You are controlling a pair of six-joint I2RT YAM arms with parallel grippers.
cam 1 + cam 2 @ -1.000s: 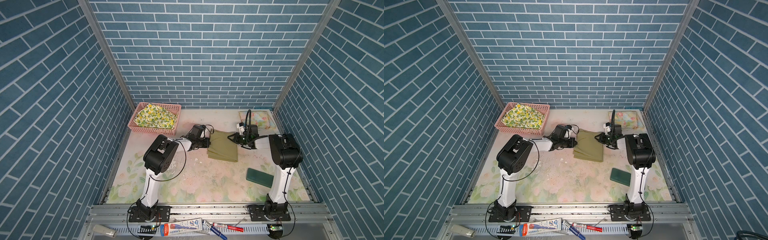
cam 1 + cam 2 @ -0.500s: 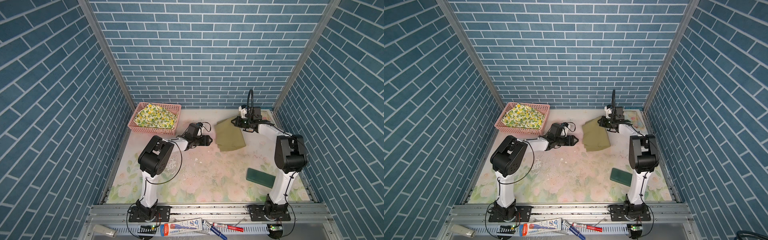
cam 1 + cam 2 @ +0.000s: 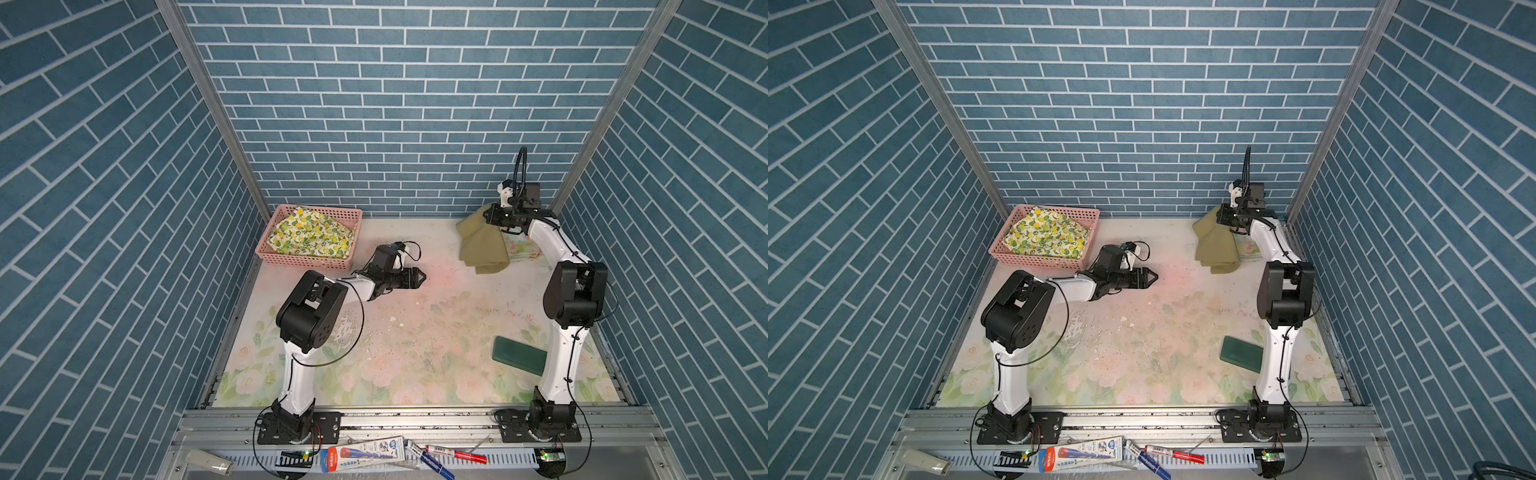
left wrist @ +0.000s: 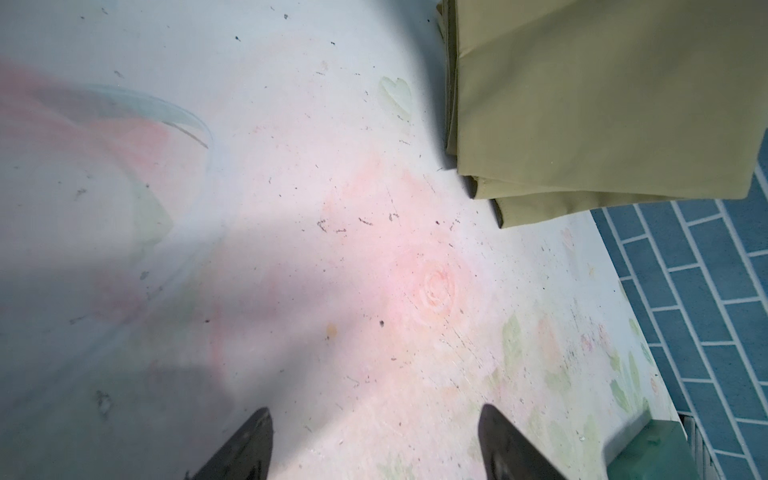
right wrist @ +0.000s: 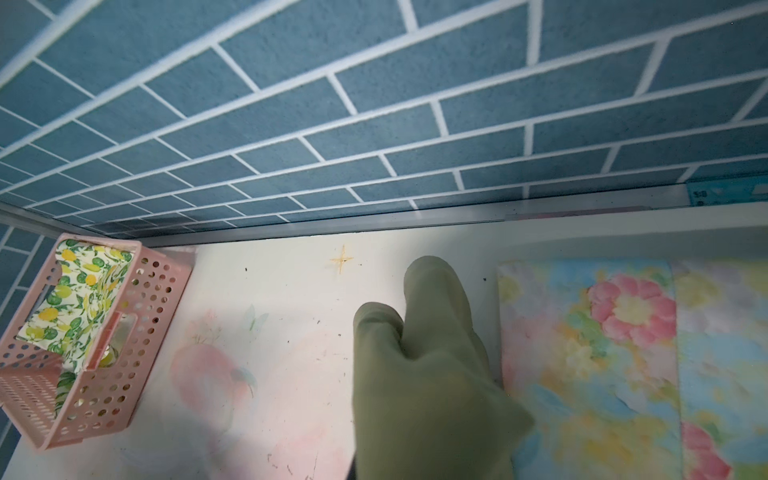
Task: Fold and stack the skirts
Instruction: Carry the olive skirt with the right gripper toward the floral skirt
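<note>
At 1 o'clock on desk (image 3: pixel 415 332): right end effector (image 3: pixel 493 216) clenched on olive skirt (image 3: pixel 484 249), just beside pastel floral skirt (image 5: pixel 590 353). Left end effector (image 3: pixel 420 277) released, empty.

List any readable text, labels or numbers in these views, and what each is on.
No text reads cleanly.
Packet on the front rail: print and a round logo, too small.
Red pen, blue pen: print too small.
Teal strip, right wrist view: dark marks, blurred.
No lettering: olive skirt, lemon skirt, floral skirt, basket, green block.
</note>
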